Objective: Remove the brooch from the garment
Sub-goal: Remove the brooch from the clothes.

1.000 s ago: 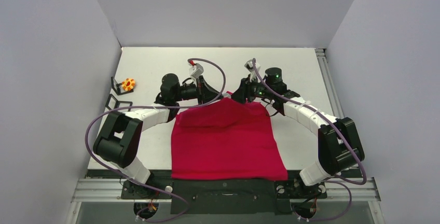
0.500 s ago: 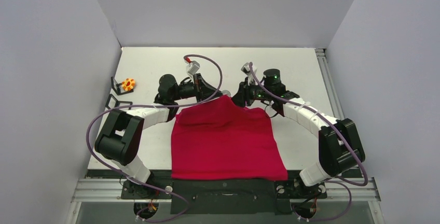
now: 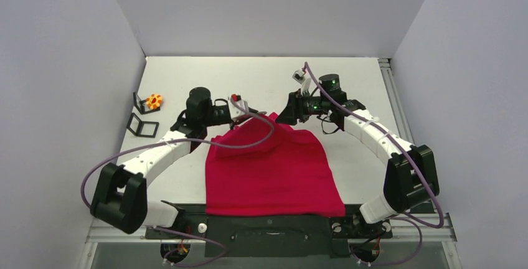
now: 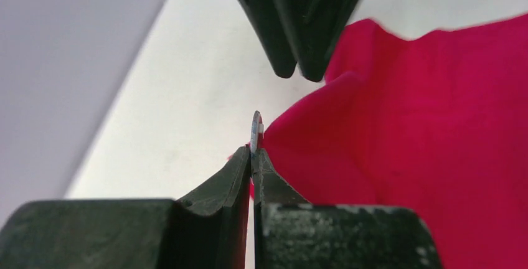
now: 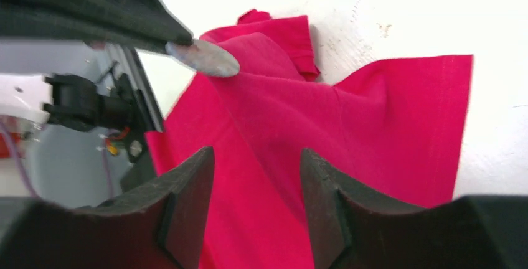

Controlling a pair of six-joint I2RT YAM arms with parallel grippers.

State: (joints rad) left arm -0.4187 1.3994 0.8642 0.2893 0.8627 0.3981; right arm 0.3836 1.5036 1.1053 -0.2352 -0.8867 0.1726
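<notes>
The red garment (image 3: 274,169) lies flat on the white table, its far edge pulled up into a peak. My left gripper (image 3: 260,116) is shut on the brooch, a thin silvery disc seen edge-on (image 4: 256,129) in the left wrist view. In the right wrist view the brooch (image 5: 204,57) sits at the tip of the lifted fabric (image 5: 348,126), still touching it. My right gripper (image 3: 281,114) hovers open just right of that peak, its fingers (image 5: 187,182) apart over red cloth with nothing between them. It also hangs at the top of the left wrist view (image 4: 299,51).
An orange flower-shaped piece (image 3: 153,101) and two small black stands (image 3: 142,124) sit at the table's left edge. Grey walls close in on three sides. A black rail (image 3: 274,225) runs along the near edge under the garment's hem.
The left arm has stretched out and its wrist has turned, while the garment's peak has stayed about the same. The right gripper has opened wider and stayed in nearly the same place.
</notes>
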